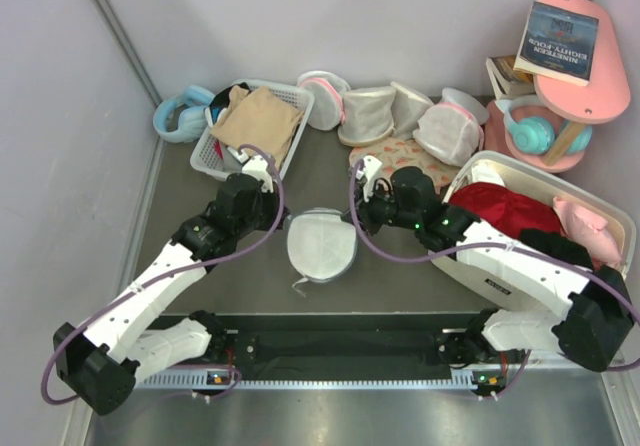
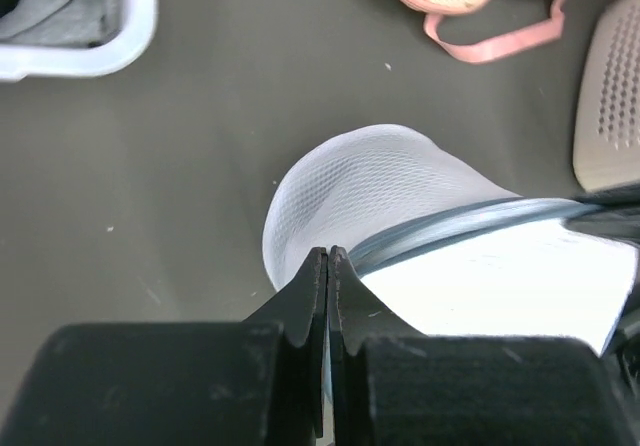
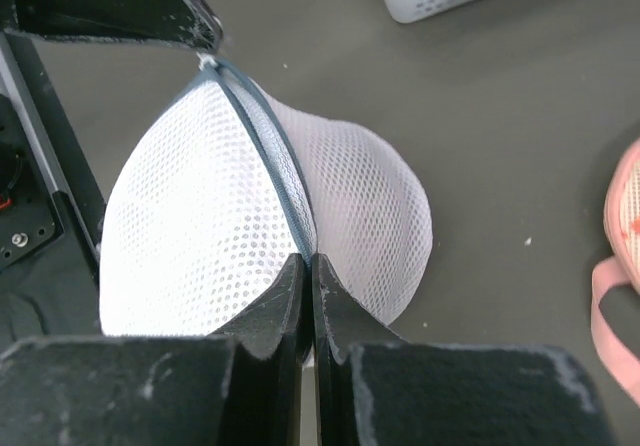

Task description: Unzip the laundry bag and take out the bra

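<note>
Round white mesh laundry bag [image 1: 322, 249] mid-desk [image 1: 330, 181] between both arms, left gripper [image 2: 328, 256] pressed together, pinching bag's grey zipper rim [image 3: 265, 136] at one side, right gripper [image 3: 308, 261] likewise pinching rim at opposite side, zipper line taut between them, contents not discernible.

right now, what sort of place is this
Likely a robot lab's mock laundry station: a walled grey table, the laundry bag mid-table, more mesh wash bags and a white basket of clothes behind it.
</note>
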Tool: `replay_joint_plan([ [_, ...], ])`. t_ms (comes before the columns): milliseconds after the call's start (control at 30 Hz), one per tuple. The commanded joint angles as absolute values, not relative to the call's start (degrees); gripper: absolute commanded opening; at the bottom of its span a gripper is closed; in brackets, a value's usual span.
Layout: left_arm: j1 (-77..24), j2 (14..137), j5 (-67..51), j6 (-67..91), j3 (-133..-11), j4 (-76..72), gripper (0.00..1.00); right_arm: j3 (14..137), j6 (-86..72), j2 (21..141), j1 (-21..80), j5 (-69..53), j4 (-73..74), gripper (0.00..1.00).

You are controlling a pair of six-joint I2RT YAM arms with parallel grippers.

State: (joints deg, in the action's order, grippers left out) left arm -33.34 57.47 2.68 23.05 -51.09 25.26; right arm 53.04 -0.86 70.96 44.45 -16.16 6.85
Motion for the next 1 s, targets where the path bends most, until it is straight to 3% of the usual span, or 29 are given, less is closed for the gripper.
replay_joint_plan([
  [0,-31.47,55.2,11.16,26.8,-49.57,24.78,0.0,50.19,-5.09,66.01,43.51,-10.37,6.24,0.0],
  [133,-31.29,55.63,11.52,26.73,-49.39,24.52,0.0,46.95,-7.29,63.82,43.59,-13.09,6.33,0.0],
  [367,-31.29,57.04,0.36,21.1,-49.22,17.67,0.0,46.75,-7.3,62.93,43.59,-17.84,7.29,0.01],
  [433,-31.29,57.83,-3.77,20.31,-49.48,16.18,0.0,48.68,-6.25,63.36,43.59,-15.92,8.69,0.01],
  [700,-31.29,61.17,-1.57,20.92,-50.45,19.16,0.0,55.63,-3.79,66.35,43.5,-6.32,14.23,0.0],
  [800,-31.29,60.47,-4.74,20.66,-49.93,17.15,0.0,55.99,-2.38,66.88,43.51,-10.61,13.63,0.11],
  [967,-31.29,60.12,-8.96,20.92,-49.74,14.24,0.0,56.42,-1.58,68.02,43.51,-16.6,11.6,0.39],
])
